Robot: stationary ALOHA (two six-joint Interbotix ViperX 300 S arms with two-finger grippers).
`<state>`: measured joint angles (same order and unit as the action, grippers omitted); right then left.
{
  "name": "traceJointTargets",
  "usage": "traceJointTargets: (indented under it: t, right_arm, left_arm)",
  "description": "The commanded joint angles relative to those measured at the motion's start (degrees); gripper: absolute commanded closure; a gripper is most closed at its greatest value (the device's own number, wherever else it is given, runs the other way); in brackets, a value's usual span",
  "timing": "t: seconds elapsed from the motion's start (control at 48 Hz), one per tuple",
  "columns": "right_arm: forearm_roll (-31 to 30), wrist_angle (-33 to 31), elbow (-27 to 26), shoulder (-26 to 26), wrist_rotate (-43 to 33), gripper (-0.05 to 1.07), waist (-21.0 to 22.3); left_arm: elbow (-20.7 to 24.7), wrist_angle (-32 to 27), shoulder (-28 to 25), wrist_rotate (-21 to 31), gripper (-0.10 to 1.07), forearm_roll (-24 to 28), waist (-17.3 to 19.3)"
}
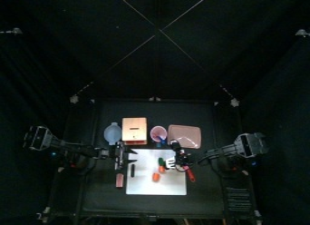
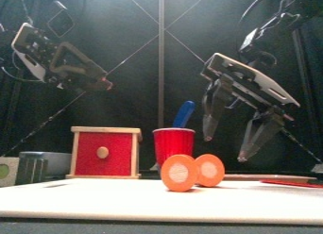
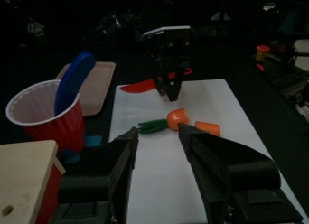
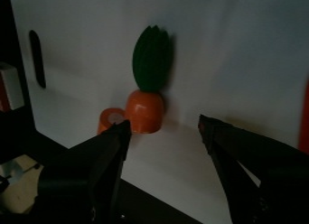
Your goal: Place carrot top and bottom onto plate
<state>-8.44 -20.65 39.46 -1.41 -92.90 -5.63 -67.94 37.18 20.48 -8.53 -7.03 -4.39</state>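
Observation:
The carrot top (image 4: 146, 101), orange with a green leafy tip, lies on the white board (image 3: 223, 187). The carrot bottom (image 4: 110, 119) lies beside it. My right gripper (image 4: 163, 128) hangs open just above the carrot top and holds nothing. In the front view both chunks (image 2: 192, 171) stand near the board's middle, with the right gripper (image 2: 240, 115) above and behind them. My left gripper (image 3: 161, 139) is open and empty, short of the carrot top (image 3: 163, 124) and bottom (image 3: 208, 128). The pinkish plate (image 1: 184, 134) sits beyond the board, at the back right.
A red cup (image 3: 49, 115) holding a blue utensil stands behind the board. An orange-tan block (image 1: 134, 129) sits left of it, seen as a red-faced box (image 2: 105, 151) in the front view. A thin red tool (image 1: 189, 173) lies on the board's right side.

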Motion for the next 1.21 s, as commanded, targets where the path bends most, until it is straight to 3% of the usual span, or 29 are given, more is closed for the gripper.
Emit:
traceJointTargets:
  t: [0.0, 0.625, 1.021, 1.188]
  right_arm:
    - [1.23, 0.18, -2.72, 0.26, 0.09, 0.10, 0.35]
    - [5.36, -2.29, -8.79, 8.70, -0.09, 0.11, 0.70]
    - [5.19, -5.10, -10.63, 10.02, 0.09, 0.11, 0.62]
    - [5.19, -6.06, -10.72, 10.02, 0.09, 0.19, 0.44]
  left_arm:
    - [-0.09, 0.53, 1.32, -1.05, 0.18, 0.00, 0.18]
    - [-2.90, 0.70, 4.57, -3.52, 0.18, 0.00, 0.53]
    - [-3.69, 0.70, 5.71, -3.43, 0.18, -0.09, 0.44]
    - [-3.69, 0.70, 5.63, -3.43, 0.18, 0.00, 0.44]
